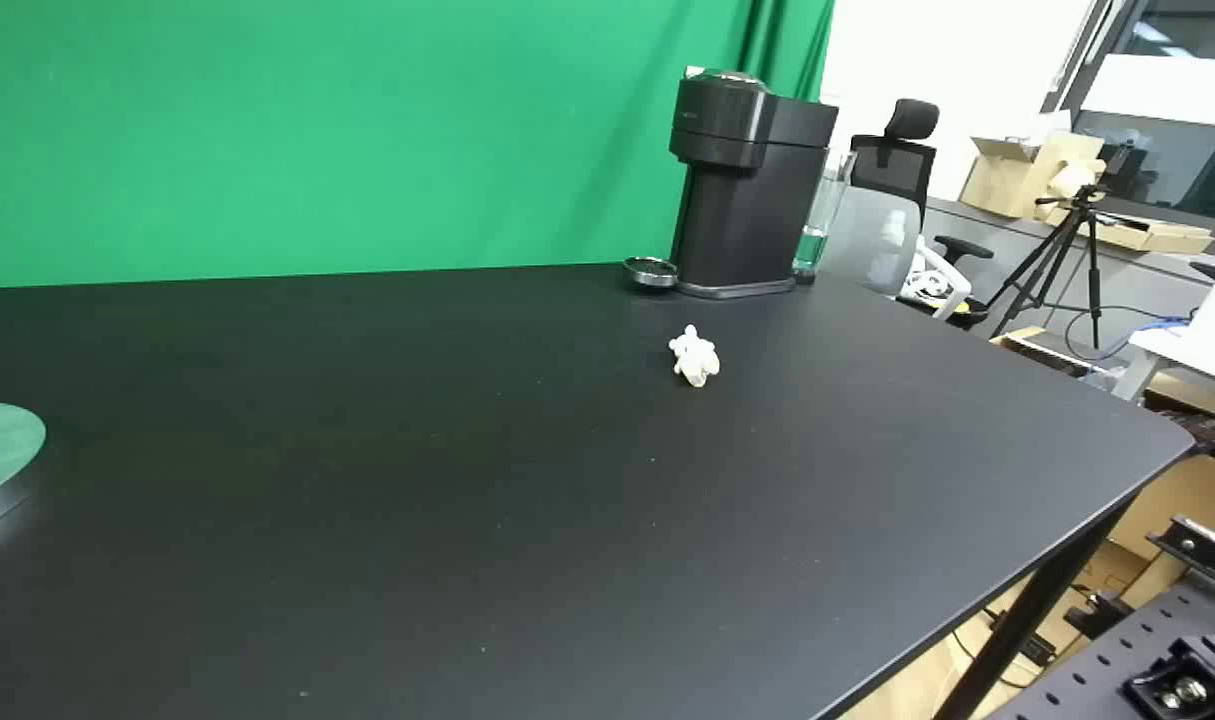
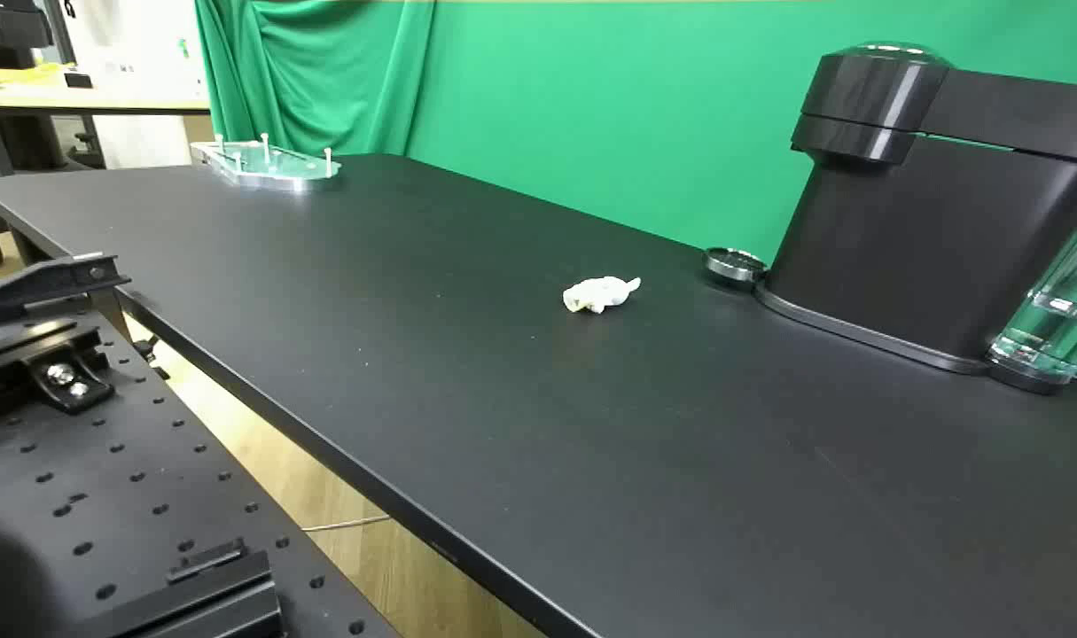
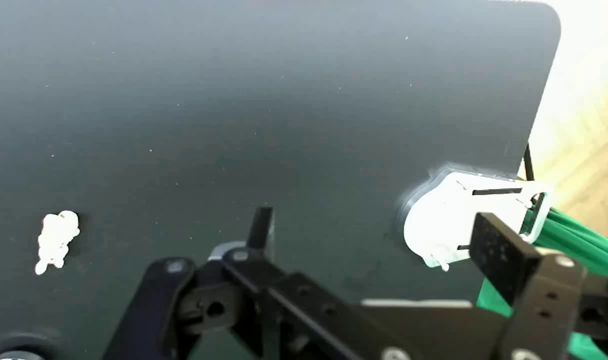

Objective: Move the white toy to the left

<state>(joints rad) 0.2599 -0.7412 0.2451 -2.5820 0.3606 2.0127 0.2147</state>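
The white toy (image 1: 695, 357) is small and lumpy and lies on the black table (image 1: 417, 480). It also shows on the table in an exterior view (image 2: 601, 293). In the wrist view the white toy (image 3: 57, 240) lies at the far left, well apart from the gripper. My gripper (image 3: 376, 231) shows only in the wrist view, at the bottom and lower right. Its two fingers are wide apart with nothing between them. It is out of view in both exterior views.
A black cylindrical machine (image 1: 752, 190) with a round drip tray (image 1: 651, 272) and a clear tank (image 2: 1057, 301) stands by the green curtain, behind the toy. A clear plate with pegs (image 2: 272, 167) lies at the table's other end, near the gripper in the wrist view (image 3: 444, 220).
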